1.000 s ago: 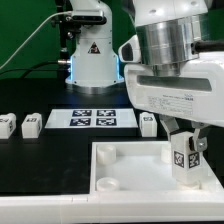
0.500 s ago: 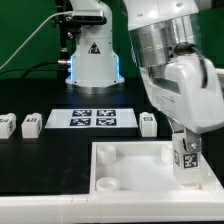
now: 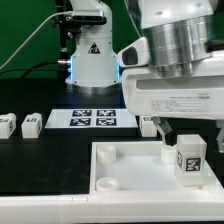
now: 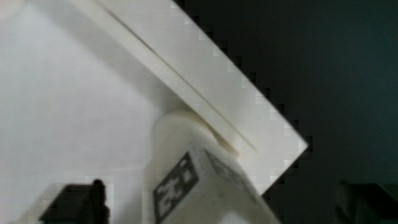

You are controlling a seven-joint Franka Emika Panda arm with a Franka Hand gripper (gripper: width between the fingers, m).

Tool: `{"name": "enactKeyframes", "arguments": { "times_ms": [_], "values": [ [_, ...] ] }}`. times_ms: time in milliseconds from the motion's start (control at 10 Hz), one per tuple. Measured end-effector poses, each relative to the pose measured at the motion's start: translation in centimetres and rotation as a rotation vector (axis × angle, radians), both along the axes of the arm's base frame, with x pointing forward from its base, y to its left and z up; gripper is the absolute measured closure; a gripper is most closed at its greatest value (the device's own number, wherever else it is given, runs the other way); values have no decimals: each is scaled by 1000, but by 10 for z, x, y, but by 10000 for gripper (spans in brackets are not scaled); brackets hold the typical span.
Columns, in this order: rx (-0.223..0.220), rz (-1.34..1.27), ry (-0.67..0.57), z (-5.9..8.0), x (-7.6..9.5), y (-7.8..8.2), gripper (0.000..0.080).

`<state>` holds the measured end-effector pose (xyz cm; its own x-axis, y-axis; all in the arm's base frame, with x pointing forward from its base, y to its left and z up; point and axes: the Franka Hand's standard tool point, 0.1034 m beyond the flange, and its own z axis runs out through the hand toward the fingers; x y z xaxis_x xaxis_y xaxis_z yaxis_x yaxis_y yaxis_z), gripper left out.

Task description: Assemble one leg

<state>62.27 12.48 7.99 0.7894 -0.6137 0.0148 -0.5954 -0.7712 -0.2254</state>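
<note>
Leg [image 3: 190, 162] stands upright in a corner of the tray-like top [image 3: 130, 172], toward the bench [image 3: 40, 150] edge at the exterior view's right. Pincer [image 3: 188, 140] open, straddling it. Tightness unconfirmed.

The leg [image 3: 188, 160], at lower right of the exterior view, is white, and its face bears a black-and-white square tag. The tray [image 3: 135, 165] is plain white and the surface [image 3: 45, 155] is black. The marker board [image 3: 92, 119] is white with four black-and-white tags.
</note>
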Motion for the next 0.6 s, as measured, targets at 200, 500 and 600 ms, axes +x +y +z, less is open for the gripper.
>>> {"name": "enactKeyframes", "arguments": {
  "times_ms": [200,500,600],
  "values": [
    [-36,205,-35,0,0,-2,153],
    [-124,572,-62,-2,9,-1,151],
    [-121,557,-59,-3,8,-1,185]
  ]
}}
